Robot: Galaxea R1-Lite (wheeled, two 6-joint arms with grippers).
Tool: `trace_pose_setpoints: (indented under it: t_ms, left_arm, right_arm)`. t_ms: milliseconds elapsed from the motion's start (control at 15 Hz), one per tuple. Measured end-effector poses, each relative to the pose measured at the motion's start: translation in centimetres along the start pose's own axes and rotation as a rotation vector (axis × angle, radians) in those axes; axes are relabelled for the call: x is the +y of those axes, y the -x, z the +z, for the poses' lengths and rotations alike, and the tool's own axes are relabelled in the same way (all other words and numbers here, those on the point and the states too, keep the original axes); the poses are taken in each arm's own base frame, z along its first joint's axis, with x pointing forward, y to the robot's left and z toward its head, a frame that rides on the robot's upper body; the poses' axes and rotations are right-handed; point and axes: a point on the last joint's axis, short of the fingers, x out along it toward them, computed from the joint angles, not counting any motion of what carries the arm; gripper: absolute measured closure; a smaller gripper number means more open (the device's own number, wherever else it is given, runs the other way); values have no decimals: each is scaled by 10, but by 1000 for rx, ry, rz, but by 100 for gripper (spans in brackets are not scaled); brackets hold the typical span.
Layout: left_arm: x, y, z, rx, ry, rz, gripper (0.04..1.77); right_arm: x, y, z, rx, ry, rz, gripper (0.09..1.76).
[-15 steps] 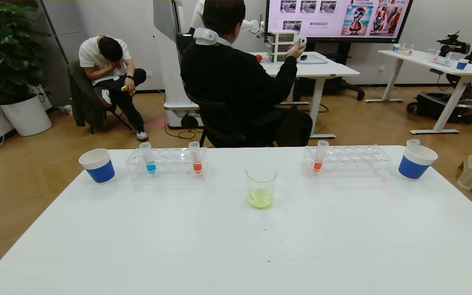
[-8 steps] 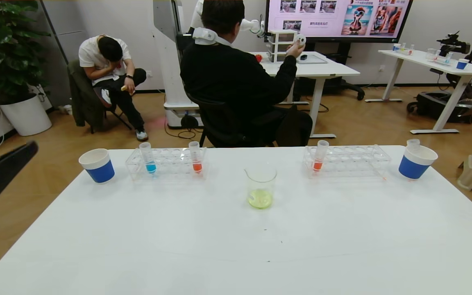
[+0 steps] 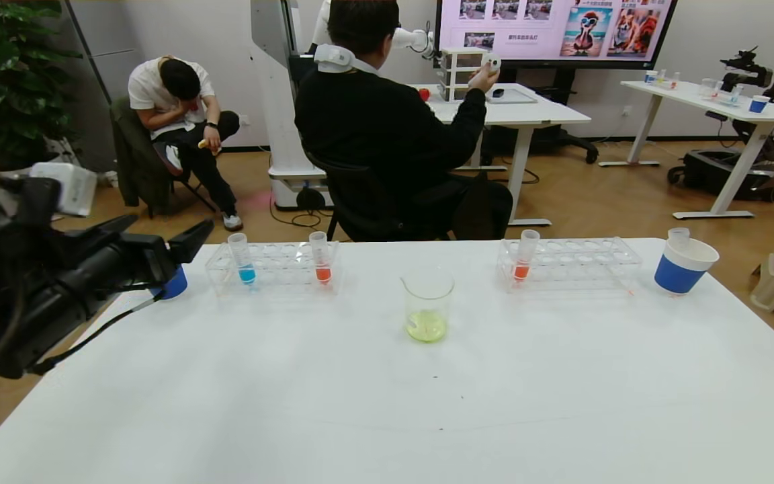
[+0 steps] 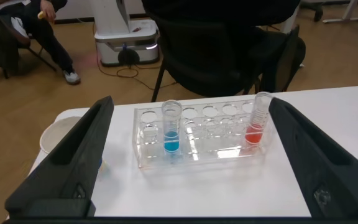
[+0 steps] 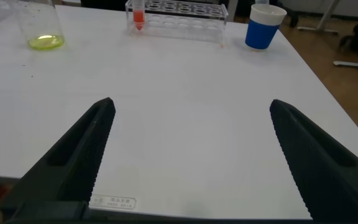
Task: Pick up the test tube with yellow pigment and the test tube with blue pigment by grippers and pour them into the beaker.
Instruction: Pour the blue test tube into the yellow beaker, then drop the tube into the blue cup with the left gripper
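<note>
The test tube with blue pigment (image 3: 246,259) stands upright at the left end of the left clear rack (image 3: 273,270); it also shows in the left wrist view (image 4: 171,127). The beaker (image 3: 427,306) stands mid-table with yellow-green liquid in its bottom. No tube holding yellow liquid shows; a clear tube (image 3: 678,235) sticks out of the right paper cup. My left gripper (image 3: 172,232) is open and empty, just left of the rack, and faces it (image 4: 190,102). My right gripper (image 5: 191,104) is open and empty over the near table, out of the head view.
An orange-red tube (image 3: 321,259) stands in the left rack, another (image 3: 525,255) in the right rack (image 3: 568,263). Blue-and-white paper cups stand at the far left (image 3: 173,284), partly behind my gripper, and far right (image 3: 682,265). A seated person is behind the table.
My left arm has come into view from the left and moved toward the left rack, now covering most of the left paper cup. Nothing on the table has moved.
</note>
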Motion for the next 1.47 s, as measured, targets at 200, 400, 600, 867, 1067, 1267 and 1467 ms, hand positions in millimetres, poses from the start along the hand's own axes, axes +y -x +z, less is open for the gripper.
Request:
trace_pose_setpoints:
  t_ms: [200, 400, 600, 867, 1067, 1267, 1467]
  left_arm:
    - [2, -32, -37, 1, 0, 14, 7]
    - [1, -52, -72, 1, 5, 53, 7]
    - [0, -63, -94, 50, 12, 54, 7]
    - [1, -81, -101, 36, 13, 63, 7]
    - [2, -101, -104, 8, 13, 77, 7]
    - [2, -122, -111, 6, 12, 88, 7]
    - [2, -133, -118, -1, 12, 90, 7]
  right_arm:
    - [0, 0, 0, 0, 0, 0, 11]
    - [0, 0, 0, 0, 0, 0, 11]
    - [0, 0, 0, 0, 0, 0, 11]
    - [0, 0, 0, 0, 0, 0, 11]
    - [0, 0, 0, 0, 0, 0, 11]
    - [0, 0, 0, 0, 0, 0, 11]
    - [0, 0, 0, 0, 0, 0, 11]
